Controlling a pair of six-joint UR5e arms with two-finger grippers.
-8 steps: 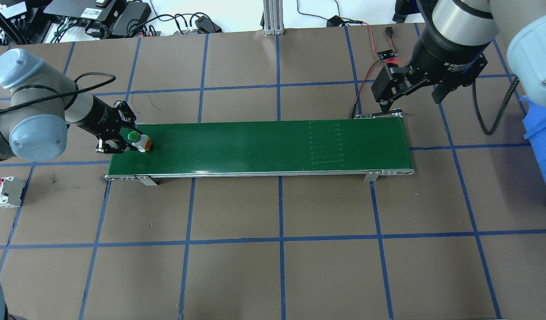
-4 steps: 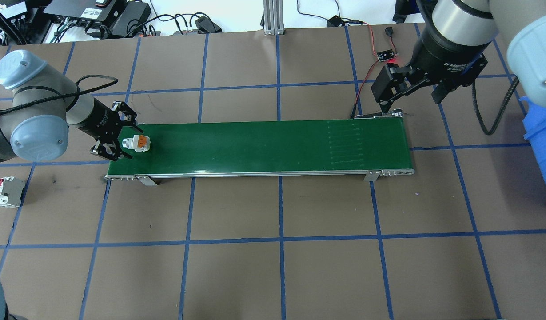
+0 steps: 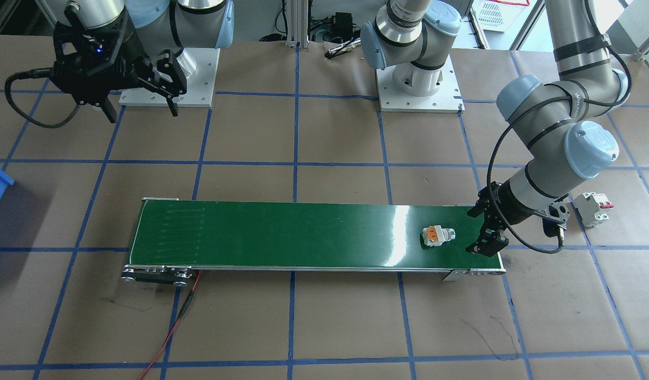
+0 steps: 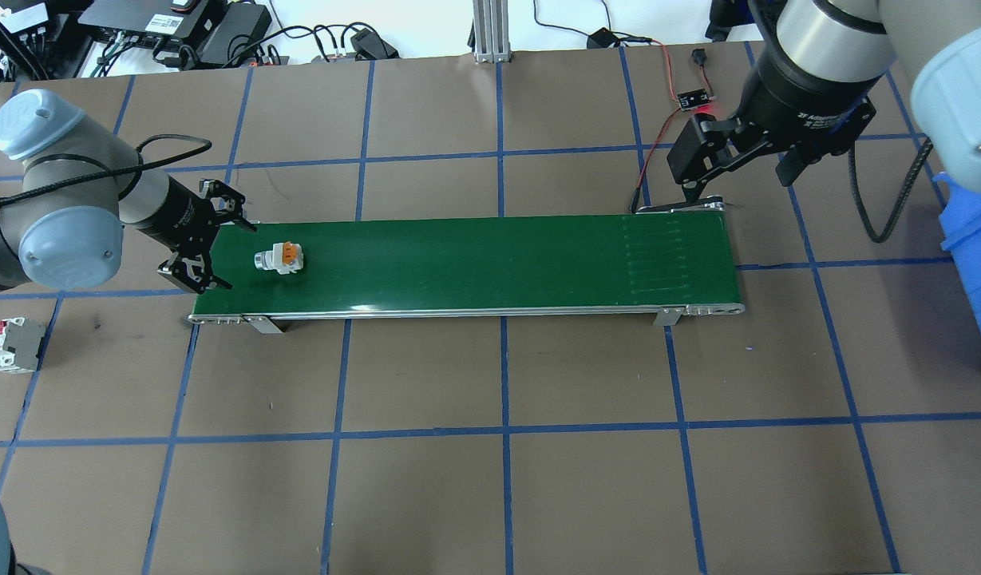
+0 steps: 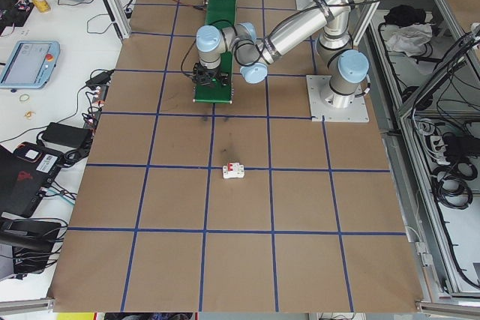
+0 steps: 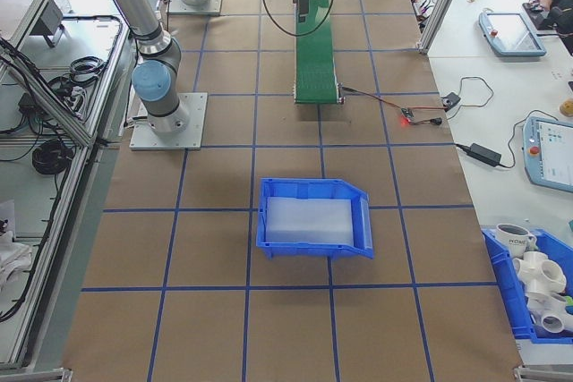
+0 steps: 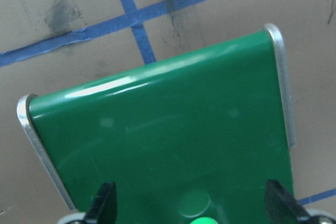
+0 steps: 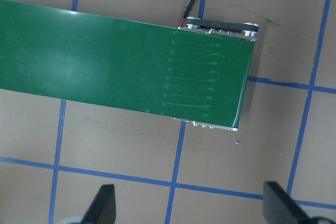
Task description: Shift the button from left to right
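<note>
From the front, the button [image 3: 438, 235] lies on its side near the belt's [image 3: 303, 237] right end, now clear of my left gripper [image 3: 485, 228], whose jaws gape empty: released, and riding leftward, I judge. Overhead, it has drifted further from the left gripper [image 4: 204, 246]; my right gripper [image 4: 702, 172] hangs wide open, empty, behind the belt's [image 4: 498, 263] far end. Brown gridded table [image 4: 498, 447], a breaker [image 4: 11, 345] at its left edge.

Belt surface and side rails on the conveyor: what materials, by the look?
Belt: likely smooth PVC or rubber, glossy green; it shows bright glare streaks. Side rail: looks like bare metal, probably aluminium, silvery and brushed. Neither can be confirmed from pictures alone.
</note>
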